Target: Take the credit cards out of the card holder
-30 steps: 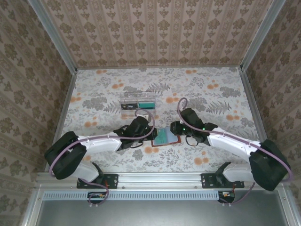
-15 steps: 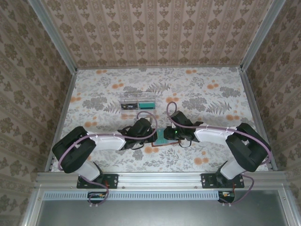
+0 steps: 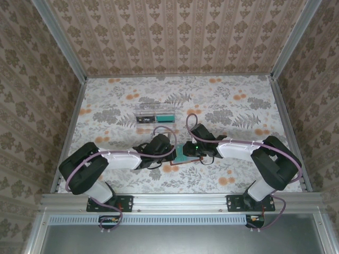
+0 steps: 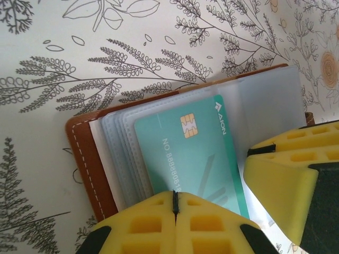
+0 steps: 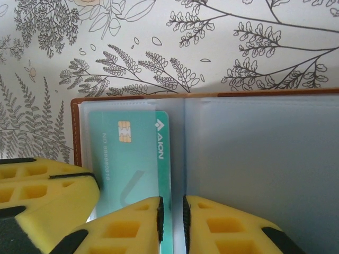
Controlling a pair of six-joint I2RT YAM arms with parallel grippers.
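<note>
The card holder (image 3: 177, 165) is lying open on the worktop (image 3: 238, 106), near its front edge and midway between the two arms. Its brown cover is facing down and its clear sleeve pages are facing up. A teal card (image 4: 196, 153) is sitting in a sleeve on the holder's left half, chip side up.

The left pincer (image 4: 175, 203) is fully closed, with its yellow pads meeting along a thin seam. It is resting on the sleeve pages over the near end of the teal card and is holding nothing between the pads.

The right pincer (image 5: 172, 209) is standing almost closed, with a narrow slit between its pads. It is bearing down at the fold of the holder. The right edge of the teal card and the sleeve beside it are showing in the slit. The pads are not gripping the card.

Further back on the worktop, well apart from the holder, a clear tray (image 3: 155, 107) is holding one dark card (image 3: 144, 118) and another teal one (image 3: 166, 117).
</note>
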